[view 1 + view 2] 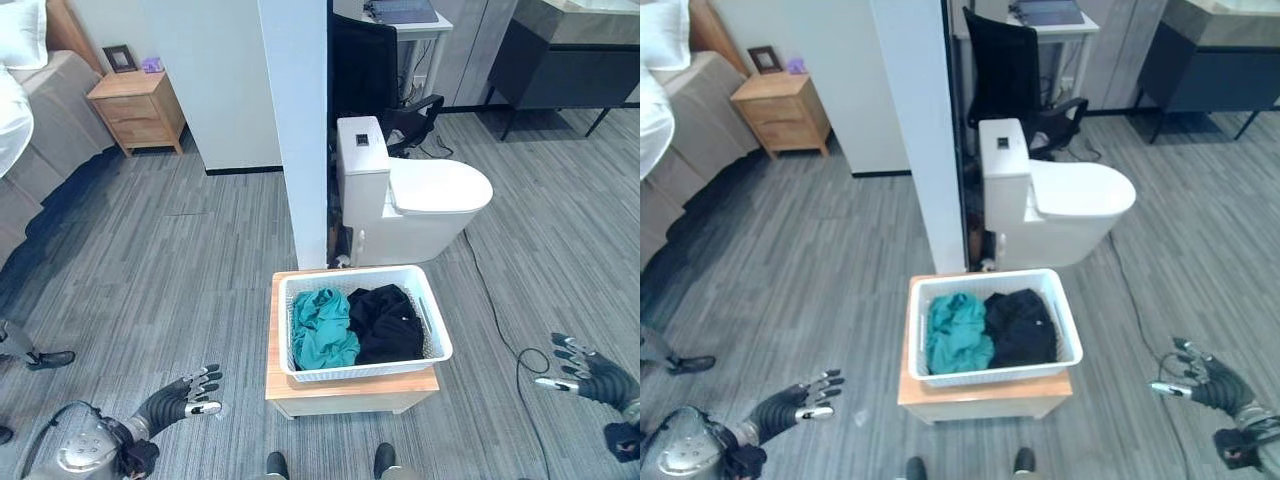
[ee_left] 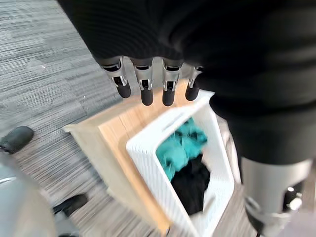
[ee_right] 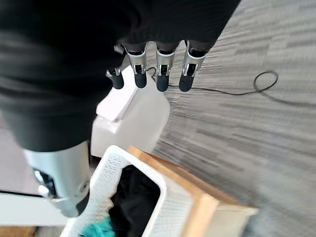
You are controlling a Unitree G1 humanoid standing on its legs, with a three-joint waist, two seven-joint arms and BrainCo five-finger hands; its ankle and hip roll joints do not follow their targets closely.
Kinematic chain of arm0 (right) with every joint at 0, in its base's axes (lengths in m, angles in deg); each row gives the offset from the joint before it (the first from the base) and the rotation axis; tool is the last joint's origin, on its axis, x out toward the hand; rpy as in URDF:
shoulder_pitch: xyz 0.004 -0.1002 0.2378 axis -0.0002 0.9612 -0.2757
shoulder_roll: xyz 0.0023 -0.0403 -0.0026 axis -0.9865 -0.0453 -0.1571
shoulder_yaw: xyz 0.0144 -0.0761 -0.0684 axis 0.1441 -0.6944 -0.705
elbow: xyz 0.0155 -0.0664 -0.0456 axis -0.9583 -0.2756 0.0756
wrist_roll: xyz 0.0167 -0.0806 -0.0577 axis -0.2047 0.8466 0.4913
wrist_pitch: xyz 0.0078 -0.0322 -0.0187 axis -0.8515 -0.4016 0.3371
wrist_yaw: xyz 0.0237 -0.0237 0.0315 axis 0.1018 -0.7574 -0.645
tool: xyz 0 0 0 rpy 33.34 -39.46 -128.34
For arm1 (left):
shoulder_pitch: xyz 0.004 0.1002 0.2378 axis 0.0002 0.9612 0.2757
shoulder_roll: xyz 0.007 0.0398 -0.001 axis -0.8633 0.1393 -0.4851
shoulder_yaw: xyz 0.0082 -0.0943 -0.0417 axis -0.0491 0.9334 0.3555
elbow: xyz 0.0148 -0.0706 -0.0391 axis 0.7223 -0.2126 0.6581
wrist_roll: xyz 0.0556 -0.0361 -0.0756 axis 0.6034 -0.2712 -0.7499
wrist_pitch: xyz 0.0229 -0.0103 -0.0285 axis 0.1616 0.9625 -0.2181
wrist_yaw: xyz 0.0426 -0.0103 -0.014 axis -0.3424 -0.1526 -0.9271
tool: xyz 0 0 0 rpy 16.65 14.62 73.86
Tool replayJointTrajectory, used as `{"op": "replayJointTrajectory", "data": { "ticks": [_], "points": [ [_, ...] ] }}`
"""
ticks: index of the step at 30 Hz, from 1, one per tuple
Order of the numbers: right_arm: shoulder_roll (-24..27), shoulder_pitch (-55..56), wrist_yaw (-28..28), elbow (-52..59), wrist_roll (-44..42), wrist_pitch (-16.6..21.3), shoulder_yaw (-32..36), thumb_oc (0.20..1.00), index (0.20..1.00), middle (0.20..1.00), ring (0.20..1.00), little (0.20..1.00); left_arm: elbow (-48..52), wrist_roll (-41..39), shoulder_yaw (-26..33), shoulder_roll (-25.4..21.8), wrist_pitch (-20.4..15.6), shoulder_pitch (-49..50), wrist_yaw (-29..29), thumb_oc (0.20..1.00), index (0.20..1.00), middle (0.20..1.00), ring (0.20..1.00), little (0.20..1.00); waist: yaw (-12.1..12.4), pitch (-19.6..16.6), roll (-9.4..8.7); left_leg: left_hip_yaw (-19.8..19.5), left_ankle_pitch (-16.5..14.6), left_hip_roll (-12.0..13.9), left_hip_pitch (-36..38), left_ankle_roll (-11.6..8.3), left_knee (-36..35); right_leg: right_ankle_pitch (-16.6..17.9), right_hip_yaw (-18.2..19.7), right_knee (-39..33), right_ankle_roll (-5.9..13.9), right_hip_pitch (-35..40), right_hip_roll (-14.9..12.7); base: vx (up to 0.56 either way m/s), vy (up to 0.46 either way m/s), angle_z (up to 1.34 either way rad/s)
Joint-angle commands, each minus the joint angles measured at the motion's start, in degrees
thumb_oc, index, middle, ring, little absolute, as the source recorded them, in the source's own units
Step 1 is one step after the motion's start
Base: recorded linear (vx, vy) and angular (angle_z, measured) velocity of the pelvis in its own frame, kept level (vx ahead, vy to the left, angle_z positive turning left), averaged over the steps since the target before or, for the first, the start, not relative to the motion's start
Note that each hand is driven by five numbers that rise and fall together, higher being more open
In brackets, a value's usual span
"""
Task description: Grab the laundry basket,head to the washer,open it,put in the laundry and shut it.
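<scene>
- My left hand [image 1: 185,395] hangs at about seven o'clock, low and well apart from the work, fingers straight and spread with nothing in them.
- My right hand [image 1: 585,372] hangs at about four o'clock, also well apart, fingers loosely splayed and empty; I judge both are held wide so they can come in on the two short sides of the basket.
- The white plastic laundry basket with perforated walls [image 1: 362,278] sits dead ahead at twelve o'clock, close in, not yet grabbed. Its rim is rolled and smooth, which should give my fingers something to hook under.
- It rests on a low light-wood stool with a flat square top [image 1: 350,386], which lifts it off the floor to a height I can reach.
- Inside, a crumpled teal cloth [image 1: 323,328] fills the eleven o'clock half and a bunched black garment [image 1: 387,322] the one o'clock half, touching each other; both are soft and heaped below the rim.
- Just beyond stands a glossy white ceramic toilet [image 1: 420,200], beside the edge of a white partition wall [image 1: 300,120].
- Further, at ten o'clock, a small wooden nightstand with drawers [image 1: 137,108] stands on the grey striped floor [image 1: 170,260].
- I see no washer from here.
</scene>
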Motion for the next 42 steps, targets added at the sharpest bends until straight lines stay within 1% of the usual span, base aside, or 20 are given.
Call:
{"op": "replayJointTrajectory", "data": {
  "ticks": [1,2,3,4,5,8,11,12,13,14,15,18,22,23,27,28,31,36,37,42],
  "points": [
    [-0.71,-12.4,2.62,-6.46,2.16,2.33,-0.66,1.0,1.0,1.0,1.0,1.0,-6.78,0.05,-2.43,4.28,-1.32,-8.32,-0.06,1.0,1.0,1.0,1.0,1.0,-0.34,1.71,0.55,-0.23,0.84,0.56,0.27,-0.88,0.66,2.18,0.23,0.64,3.45,-1.04,-1.54,-0.01,-0.017,-0.06],
    [-0.7,-12.79,2.67,-6.72,2.25,2.39,-0.84,1.0,1.0,1.0,1.0,1.0,-7.11,0.11,-2.67,4.42,-1.4,-8.75,-0.04,1.0,1.0,1.0,1.0,1.0,-0.3,1.84,0.58,-0.2,0.84,0.58,0.27,-0.89,0.66,2.18,0.27,0.66,3.44,-1.06,-1.53,-0.04,-0.032,-0.07],
    [-1.03,-18.82,5.27,-8.14,7.09,2.39,-3.23,1.0,1.0,1.0,1.0,1.0,-9.82,2.96,-5.3,6.78,-1.67,-14.27,-0.75,1.0,1.0,1.0,1.0,1.0,-0.75,2.25,0.83,0.19,0.8,0.74,-0.02,-1.0,0.66,2.33,0.81,0.46,3.4,-1.66,-1.38,-0.07,-0.017,-0.19],
    [-1.89,-24.84,7.4,-10.09,7.49,2.44,-6.24,1.0,1.0,1.0,1.0,1.0,-13.95,5.02,-7.59,9.5,-1.89,-19.36,-2.04,1.0,1.0,1.0,1.0,1.0,-0.75,2.86,1.23,0.28,0.83,0.79,-0.44,-0.98,0.66,2.48,1.24,0.4,3.32,-2.52,-1.42,-0.11,-0.008,-0.3],
    [-1.76,-27.83,7.58,-10.43,6.88,2.05,-8.27,1.0,1.0,1.0,1.0,1.0,-16.83,6.21,-9.8,10.85,-1.82,-22.91,-2.86,1.0,1.0,1.0,1.0,1.0,-1.06,3.35,1.36,0.4,0.9,0.71,-0.83,-1.01,0.66,2.72,1.65,0.4,3.31,-3.21,-1.46,-0.11,0.014,-0.33],
    [-2.11,-33.23,8.83,-12.9,7.56,0.37,-11.8,1.0,1.0,1.0,1.0,1.0,-25.6,10.43,-12.12,16.01,-1.69,-30.4,-4.34,1.0,1.0,1.0,1.0,1.0,-1.01,4.2,1.87,0.71,0.84,0.81,-1.94,-0.93,0.66,3.01,2.42,0.4,3.29,-4.95,-1.55,-0.06,0.018,-0.15],
    [-2.14,-37.23,8.22,-13.23,6.33,-1.63,-15.16,1.0,1.0,1.0,1.0,1.0,-37.03,14.18,-13.53,21.86,-0.82,-38.04,-5.73,1.0,1.0,1.0,1.0,1.0,-1.34,4.88,1.65,1.12,0.9,0.78,-2.52,-0.85,0.66,3.48,3.54,0.4,3.04,-6.18,-1.37,-0.03,0.002,-0.06],
    [-2.49,-39.16,8.2,-15.42,4.53,-1.96,-16.84,1.0,1.0,1.0,1.0,1.0,-41.57,15.27,-14.22,24.14,-0.59,-40.66,-5.97,1.0,1.0,1.0,1.0,1.0,-1.31,5.01,1.67,1.13,0.94,0.77,-2.78,-0.88,0.66,3.55,3.62,0.4,2.96,-6.44,-1.45,-0.03,-0.007,-0.09],
    [-2.96,-42.43,7.17,-19.42,-0.1,-2.41,-19.77,1.0,1.0,1.0,1.0,1.0,-50.97,16.79,-14.93,28.61,-0.06,-45.44,-6.56,1.0,1.0,1.0,1.0,1.0,-1.35,5.4,1.55,1.06,1.05,0.65,-3.15,-0.92,0.66,3.7,3.75,0.4,2.89,-6.89,-1.61,-0.02,-0.006,-0.08],
    [-2.43,-44.16,6.18,-22.35,-0.77,-2.93,-21.69,1.0,1.0,1.0,1.0,1.0,-55.24,17.66,-14.84,30.27,0.07,-47.82,-6.86,1.0,1.0,1.0,1.0,1.0,-1.24,5.6,1.49,0.95,1.13,0.57,-3.42,-0.92,0.66,3.77,3.93,0.4,2.84,-7.19,-1.63,-0.02,-0.002,-0.04],
    [-2.34,-44.58,6.14,-22.63,-0.82,-2.83,-21.97,1.0,1.0,1.0,1.0,1.0,-55.48,17.7,-14.73,30.39,-0.05,-47.95,-6.81,1.0,1.0,1.0,1.0,1.0,-1.33,5.68,1.54,0.96,1.13,0.58,-3.43,-0.92,0.66,3.78,3.94,0.4,2.84,-7.21,-1.63,0.0,0.0,0.0],
    [-2.27,-54.52,5.08,-34.75,0.1,-4.95,-29.23,1.0,1.0,1.0,1.0,1.0,-69.84,21.61,-14.05,36.21,0.47,-56.0,-7.4,1.0,1.0,1.0,1.0,1.0,-0.97,6.39,1.29,0.58,1.5,0.45,-4.61,-0.92,0.66,4.11,4.35,0.4,2.58,-8.37,-1.78,0.0,0.0,0.0],
    [-5.3,-64.66,5.98,-46.56,-0.09,-5.83,-33.12,1.0,1.0,1.0,1.0,1.0,-79.71,23.69,-12.51,38.92,0.44,-61.67,-8.4,1.0,1.0,1.0,1.0,1.0,-0.69,6.74,1.21,0.16,1.57,0.41,-5.9,-0.74,0.66,4.28,4.71,0.4,2.27,-9.62,-1.76,0.0,0.0,-0.01],
    [-5.32,-64.98,5.95,-46.77,-0.12,-5.76,-33.34,1.0,1.0,1.0,1.0,1.0,-79.81,23.7,-12.41,38.91,0.39,-61.75,-8.38,1.0,1.0,1.0,1.0,1.0,-0.78,6.78,1.23,0.17,1.57,0.4,-5.94,-0.74,0.66,4.29,4.72,0.4,2.27,-9.67,-1.77,-0.01,-0.013,-0.04],
    [-9.3,-80.0,7.29,-65.79,-1.57,-6.28,-37.34,1.0,1.0,1.0,1.0,1.0,-88.36,24.88,-12.8,39.85,0.83,-68.55,-9.43,1.0,1.0,1.0,1.0,1.0,-0.41,7.68,1.05,-0.19,1.91,0.66,-7.68,-0.66,0.66,4.7,4.96,0.4,1.87,-11.56,-1.59,0.0,0.0,0.0],
    [-9.33,-80.38,7.22,-66.05,-1.61,-6.2,-37.59,1.0,1.0,1.0,1.0,1.0,-88.44,24.88,-12.68,39.83,0.8,-68.64,-9.41,1.0,1.0,1.0,1.0,1.0,-0.51,7.74,1.09,-0.19,1.91,0.66,-7.73,-0.66,0.66,4.71,4.96,0.4,1.86,-11.6,-1.59,0.0,0.0,0.0],
    [-11.23,-87.54,7.31,-73.97,0.03,-6.75,-40.61,1.0,1.0,1.0,1.0,1.0,-90.66,25.18,-13.43,39.64,0.98,-72.14,-10.11,1.0,1.0,1.0,1.0,1.0,-0.2,8.31,0.8,-0.47,2.05,0.68,-8.44,-0.55,0.66,4.94,5.37,0.4,1.68,-12.35,-1.41,0.0,0.0,0.0],
    [-13.36,-91.68,7.11,-78.61,-0.72,-7.22,-42.09,1.0,1.0,1.0,1.0,1.0,-92.39,25.9,-14.68,39.79,1.18,-75.87,-10.78,1.0,1.0,1.0,1.0,1.0,-0.1,9.07,0.75,-0.83,2.14,0.68,-9.12,-0.44,0.66,5.14,5.67,0.4,1.57,-13.16,-1.32,0.0,0.0,0.0],
    [-15.37,-95.26,7.4,-81.87,-1.04,-7.7,-43.25,1.0,1.0,1.0,1.0,1.0,-93.55,25.66,-15.51,40.34,1.71,-78.63,-11.43,1.0,1.0,1.0,1.0,1.0,0.12,10.06,0.55,-1.29,2.52,0.6,-10.24,-0.33,0.66,5.4,5.83,0.4,1.5,-14.13,-1.27,0.0,0.0,0.0],
    [-20.12,-101.19,8.27,-83.53,-1.09,-8.41,-46.31,1.0,1.0,1.0,1.0,1.0,-93.94,24.09,-16.74,41.43,2.0,-82.53,-12.74,1.0,1.0,1.0,1.0,1.0,0.1,11.48,0.15,-2.11,3.19,0.47,-13.16,-0.19,0.66,6.08,6.34,0.4,1.47,-17.01,-1.23,-0.02,-0.003,-0.01]
  ]
}}
